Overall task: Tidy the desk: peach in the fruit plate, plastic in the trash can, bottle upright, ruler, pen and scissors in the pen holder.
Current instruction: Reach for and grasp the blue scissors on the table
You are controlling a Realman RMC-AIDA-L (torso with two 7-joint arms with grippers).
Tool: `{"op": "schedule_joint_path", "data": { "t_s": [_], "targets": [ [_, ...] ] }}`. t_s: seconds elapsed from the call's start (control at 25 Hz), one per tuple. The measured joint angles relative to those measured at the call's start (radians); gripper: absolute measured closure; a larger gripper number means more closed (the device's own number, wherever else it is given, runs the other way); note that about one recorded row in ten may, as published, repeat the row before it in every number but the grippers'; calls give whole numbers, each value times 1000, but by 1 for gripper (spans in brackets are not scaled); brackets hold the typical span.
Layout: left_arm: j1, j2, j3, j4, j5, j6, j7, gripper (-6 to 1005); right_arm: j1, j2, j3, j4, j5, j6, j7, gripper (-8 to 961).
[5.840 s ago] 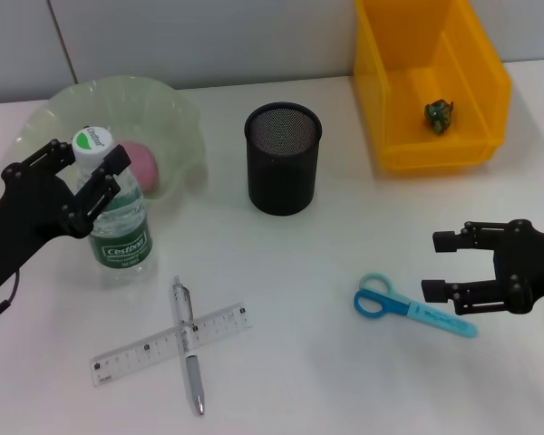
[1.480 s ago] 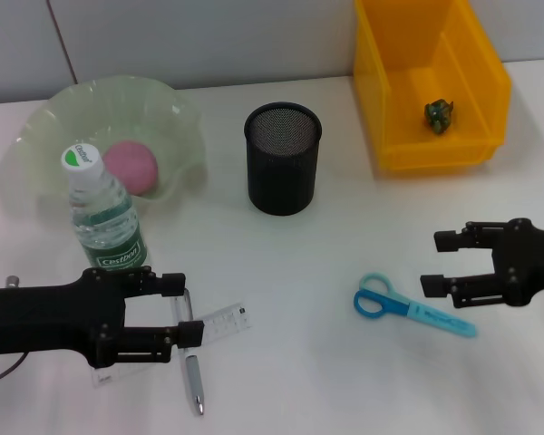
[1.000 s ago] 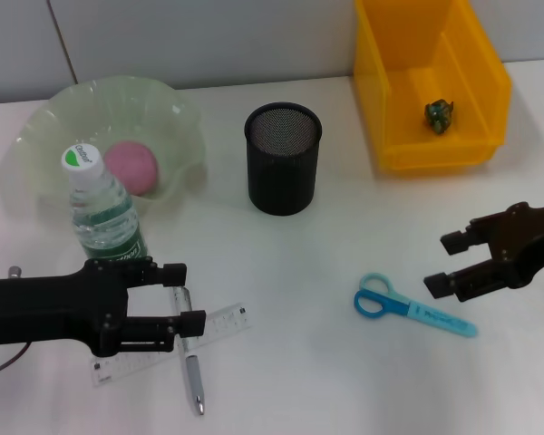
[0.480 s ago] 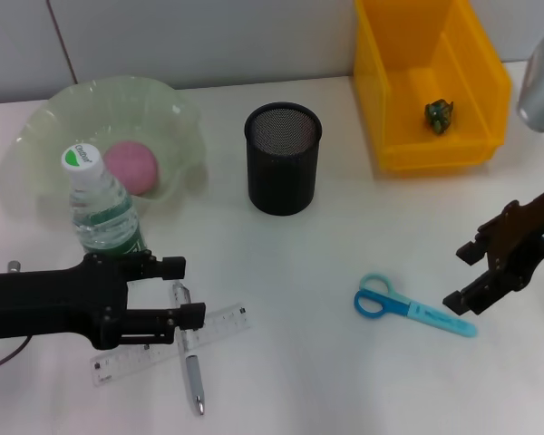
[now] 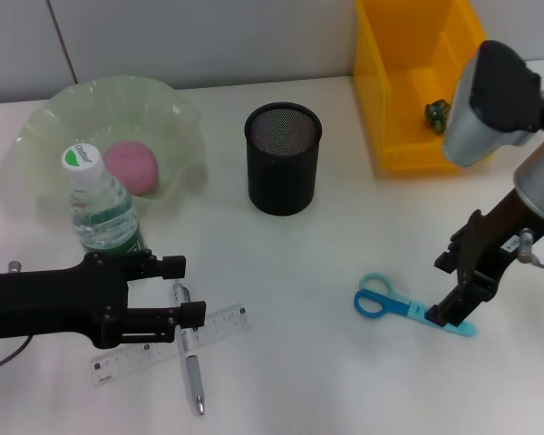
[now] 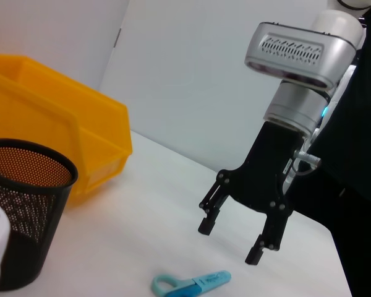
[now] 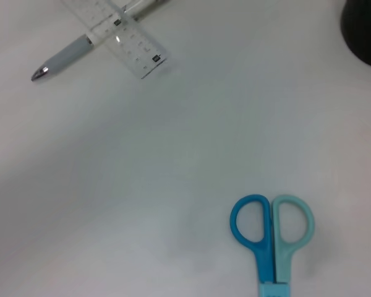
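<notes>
The pen [image 5: 189, 349] lies crossed over the clear ruler [image 5: 163, 349] at the front left. My left gripper [image 5: 179, 290] is open, level, with the pen's upper end between its fingers as seen from the head. The blue scissors [image 5: 401, 306] lie at the front right. My right gripper [image 5: 442, 290] is open, pointing down over their blade end; it also shows in the left wrist view [image 6: 229, 242]. The bottle [image 5: 100, 213] stands upright. The peach [image 5: 130, 166] lies in the green fruit plate [image 5: 177, 113]. The black mesh pen holder [image 5: 283, 159] stands mid-table.
The yellow bin [image 5: 408, 154] at the back right holds a small crumpled green piece [image 5: 438, 113]. The right wrist view shows the scissors [image 7: 271, 238], the pen [image 7: 65, 59] and the ruler [image 7: 120, 40] on the white table.
My right arm has swung from level to pointing down over the scissors' blade end. My left gripper has left the bottle and come down beside the pen and ruler.
</notes>
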Motion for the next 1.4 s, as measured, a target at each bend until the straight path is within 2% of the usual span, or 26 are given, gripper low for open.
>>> {"op": "schedule_joint_path", "data": {
  "t_s": [0.28,1.0,1.4],
  "targets": [
    [0,-2,0,0,-1,-1,0,185,14,2,-93,43,-1,65,47,144],
    [0,-3,0,4,-1,-1,1,185,58,5,-243,114,-24,161,179,144],
    [0,-3,0,6,-1,-1,1,185,62,5,-262,126,-35,182,226,144]
  ]
}}
